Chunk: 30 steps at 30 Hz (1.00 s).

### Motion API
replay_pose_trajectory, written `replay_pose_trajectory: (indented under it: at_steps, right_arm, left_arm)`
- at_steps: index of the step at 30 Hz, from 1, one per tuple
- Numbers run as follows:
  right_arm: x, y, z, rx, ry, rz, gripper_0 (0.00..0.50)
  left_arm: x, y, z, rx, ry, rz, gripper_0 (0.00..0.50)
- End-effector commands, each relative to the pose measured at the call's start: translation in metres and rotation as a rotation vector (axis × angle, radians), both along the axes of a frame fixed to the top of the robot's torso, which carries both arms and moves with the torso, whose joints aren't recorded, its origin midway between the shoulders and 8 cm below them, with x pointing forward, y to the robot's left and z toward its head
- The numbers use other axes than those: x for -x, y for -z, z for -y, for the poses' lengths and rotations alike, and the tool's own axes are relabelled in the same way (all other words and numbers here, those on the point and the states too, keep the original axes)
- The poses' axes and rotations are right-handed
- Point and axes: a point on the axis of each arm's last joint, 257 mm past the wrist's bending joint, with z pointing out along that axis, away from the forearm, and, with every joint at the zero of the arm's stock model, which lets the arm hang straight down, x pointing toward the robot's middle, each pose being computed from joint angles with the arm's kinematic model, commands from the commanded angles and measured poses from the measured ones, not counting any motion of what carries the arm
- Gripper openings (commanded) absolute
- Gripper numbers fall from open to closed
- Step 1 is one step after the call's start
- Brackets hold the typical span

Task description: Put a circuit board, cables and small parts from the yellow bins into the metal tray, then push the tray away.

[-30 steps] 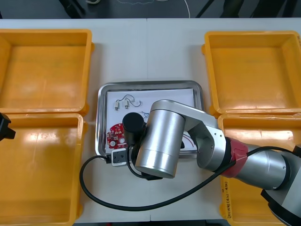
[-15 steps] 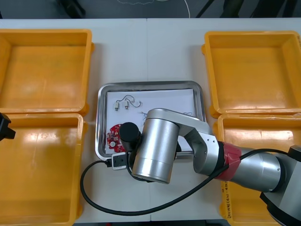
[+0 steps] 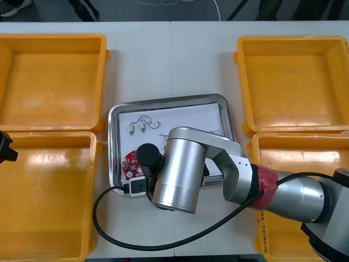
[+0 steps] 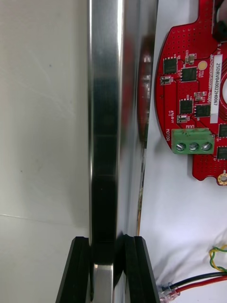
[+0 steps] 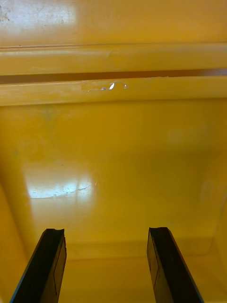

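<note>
The metal tray (image 3: 170,100), white inside, lies mid-table, slightly turned. My right gripper (image 4: 106,242) is shut on the tray's shiny near rim (image 4: 105,118), one finger (image 4: 78,270) outside it and the other inside. In the front view the right arm's silver wrist (image 3: 180,169) covers the gripper. Inside the tray lie a round red circuit board (image 4: 194,99) (image 3: 129,164), a red and yellow cable (image 4: 201,280) and small metal parts (image 3: 138,126). My left gripper (image 5: 106,265) hangs open over the near left yellow bin (image 5: 113,151), at the table's left edge (image 3: 5,147).
Yellow bins stand at far left (image 3: 52,82), near left (image 3: 49,202), far right (image 3: 294,76) and near right (image 3: 305,155), their bare floors showing. The right arm's black hose (image 3: 136,234) loops over the table in front of the tray. Bare table lies beyond the tray.
The right gripper has closed on the tray's near rim. The tray has slid slightly left and nearer and turned a little. The left arm has not moved.
</note>
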Motion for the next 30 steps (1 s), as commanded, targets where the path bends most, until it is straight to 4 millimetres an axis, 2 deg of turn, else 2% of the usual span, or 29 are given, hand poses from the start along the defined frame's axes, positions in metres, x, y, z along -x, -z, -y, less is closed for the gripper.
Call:
replay_pose_trajectory:
  at_steps: [1, 9, 17, 24, 30]
  right_arm:
    - [-0.002, -0.013, -0.021, -0.010, -0.054, 0.037, 0.000]
    - [-0.008, -0.019, -0.019, -0.002, -0.038, 0.054, 0.000]
    - [-0.023, -0.038, -0.018, -0.007, -0.011, 0.075, 0.000]
    - [-0.042, -0.063, -0.015, -0.007, 0.015, 0.116, 0.000]
    - [-0.061, -0.074, -0.013, 0.003, 0.051, 0.133, 0.000]
  left_arm:
    - [0.003, -0.016, -0.018, -0.091, 0.071, 0.021, 0.500]
    - [0.003, -0.016, -0.018, -0.091, 0.071, 0.021, 0.500]
    - [0.003, -0.016, -0.018, -0.091, 0.071, 0.021, 0.500]
    - [0.003, -0.016, -0.018, -0.091, 0.071, 0.021, 0.500]
    - [0.003, -0.016, -0.018, -0.091, 0.071, 0.021, 0.500]
